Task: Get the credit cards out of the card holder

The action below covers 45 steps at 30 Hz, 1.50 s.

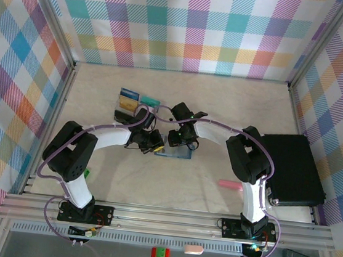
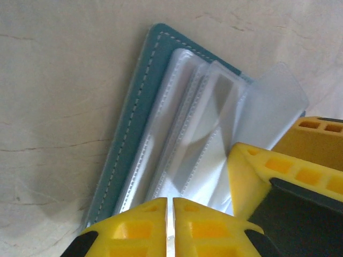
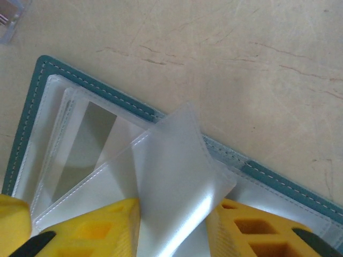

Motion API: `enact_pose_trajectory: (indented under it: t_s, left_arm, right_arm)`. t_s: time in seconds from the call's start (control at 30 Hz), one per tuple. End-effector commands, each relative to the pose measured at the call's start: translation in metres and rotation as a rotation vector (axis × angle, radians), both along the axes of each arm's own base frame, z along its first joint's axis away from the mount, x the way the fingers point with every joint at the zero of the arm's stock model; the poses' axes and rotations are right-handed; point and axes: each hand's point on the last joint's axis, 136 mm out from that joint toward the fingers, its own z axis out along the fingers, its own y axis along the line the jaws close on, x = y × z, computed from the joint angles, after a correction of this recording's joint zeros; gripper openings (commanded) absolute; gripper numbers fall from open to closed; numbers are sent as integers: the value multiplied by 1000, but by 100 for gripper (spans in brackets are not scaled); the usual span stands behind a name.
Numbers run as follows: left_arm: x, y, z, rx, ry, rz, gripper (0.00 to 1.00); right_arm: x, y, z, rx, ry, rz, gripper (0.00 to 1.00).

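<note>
1. the card holder (image 1: 178,155) lay open on the table (image 1: 224,103) near its middle, between the two grippers. their arms crossed over it and hid most of it from above.
2. several credit cards (image 1: 129,99) lay close together just behind the left arm, apart from the holder. their print was too small to read.
3. a big black box (image 1: 291,167) sat at the right edge, and a small pink object (image 1: 229,185) lay near its front left corner.
4. a red and green block (image 1: 160,252) and a pale pink piece (image 1: 193,249) rested on the front rail, below the arm bases.
5. the left gripper (image 2: 171,206) had its yellow fingers almost touching at the holder's near edge. whether a sleeve edge was nipped in the sliver between them could not be told.
6. the right gripper (image 3: 177,206) had its fingers partway apart, each against one side of a raised clear sleeve (image 3: 171,160), which bowed upward between them.
7. the teal stitched border showed along two sides. the lower part of the holder was cut off by the fingers in both wrist views.
8. what the sleeves contained was hard to make out through the glare.
</note>
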Motion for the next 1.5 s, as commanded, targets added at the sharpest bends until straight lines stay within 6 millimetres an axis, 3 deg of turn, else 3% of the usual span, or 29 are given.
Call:
enact_pose_trajectory:
  t_s: [0.0,0.23,0.57,0.73,0.87,1.07,1.27,1.47]
  left_arm:
    - [2,-6,0,-1,14,-1,11]
    - [-4,2,-12,43,49,6,12]
    - [-4,2,-9,49,43,-9,23]
    - [3,-5,12,23,-6,-39,28]
    - [7,-13,25,-13,-30,-66,30]
    - [10,-31,26,-55,-32,-96,31]
    - [14,-53,26,-84,-37,-135,33]
    - [18,-40,30,-23,-57,-116,36]
  right_arm:
    - [-10,-2,2,7,32,-5,37]
    - [-2,-17,12,-55,-35,-46,39]
    - [0,-44,13,-134,-78,-137,41]
    - [1,-46,27,-84,-104,-167,41]
    - [2,-42,49,2,-145,-179,41]
    - [4,-53,72,91,-194,-246,42]
    - [2,-66,82,144,-212,-286,43]
    - [-7,-61,85,183,-134,-275,45]
